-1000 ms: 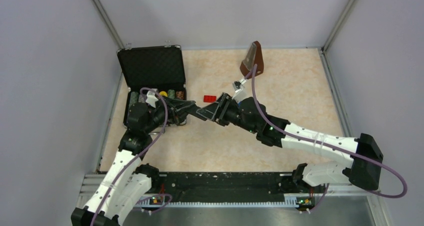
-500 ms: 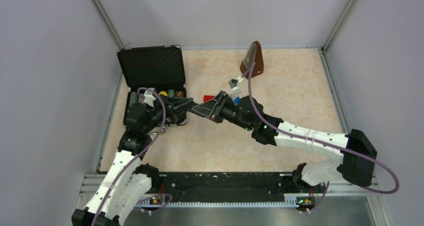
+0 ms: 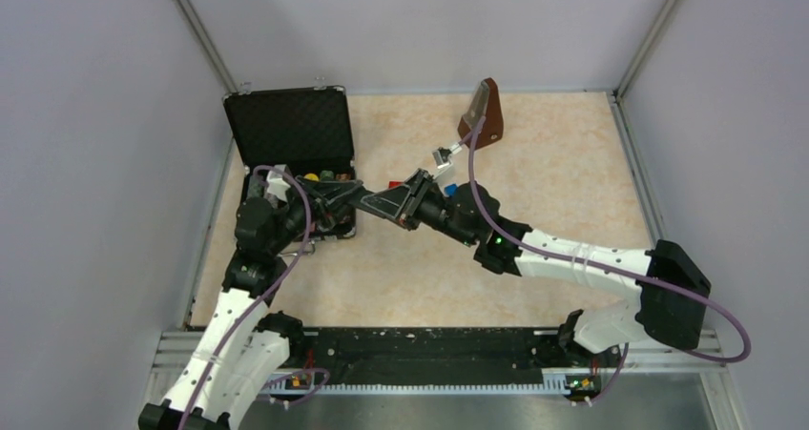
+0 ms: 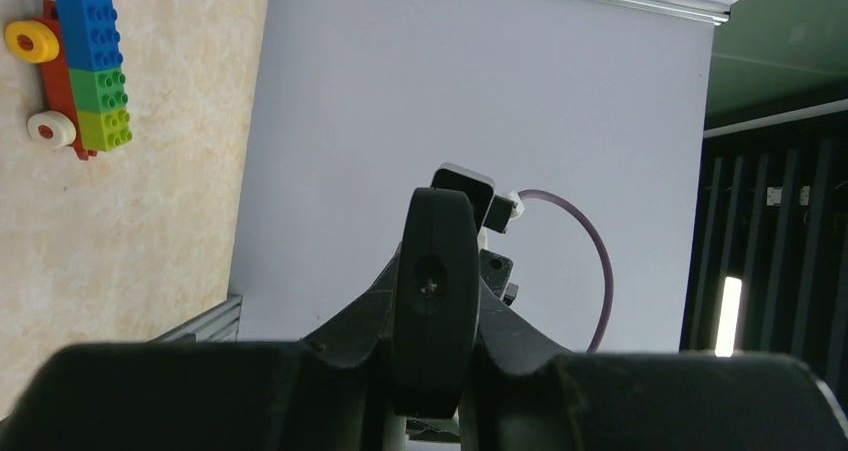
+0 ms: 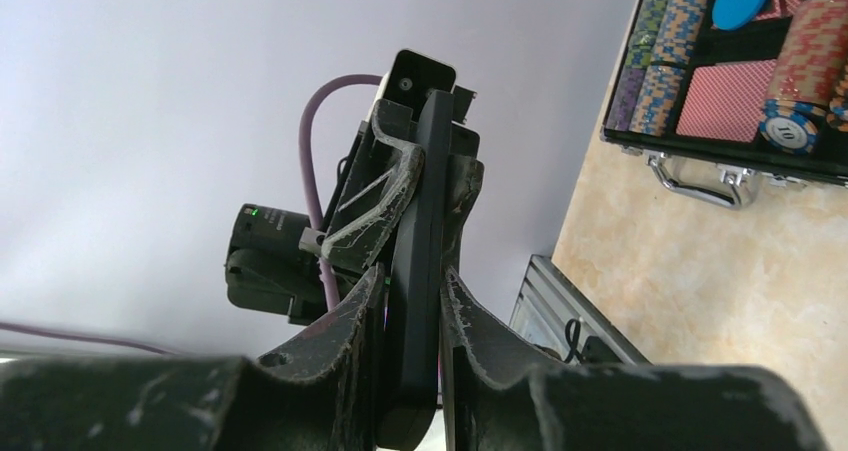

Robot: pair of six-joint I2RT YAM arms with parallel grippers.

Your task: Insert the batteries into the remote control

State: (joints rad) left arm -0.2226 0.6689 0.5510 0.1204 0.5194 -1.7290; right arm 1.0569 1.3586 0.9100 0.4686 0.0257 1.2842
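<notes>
right gripper (image 5: 415, 281) is clamped on the remote control (image 5: 420, 201), edge-on between its jaws; the far end sits pinched in the left gripper (image 3: 355, 199) opposite. no batteries in view. if either arm tugs unevenly, the slim bar could twist loose and fall.

Just left of centre the left gripper (image 3: 355, 197), reaching in from 8 o'clock, meets the right gripper (image 3: 412, 199), in from 4 — each clamped on one end of the remote (image 3: 384, 202). An open case (image 3: 286, 130) lies at 10 o'clock, a brown wedge (image 3: 483, 113) at 1.
</notes>
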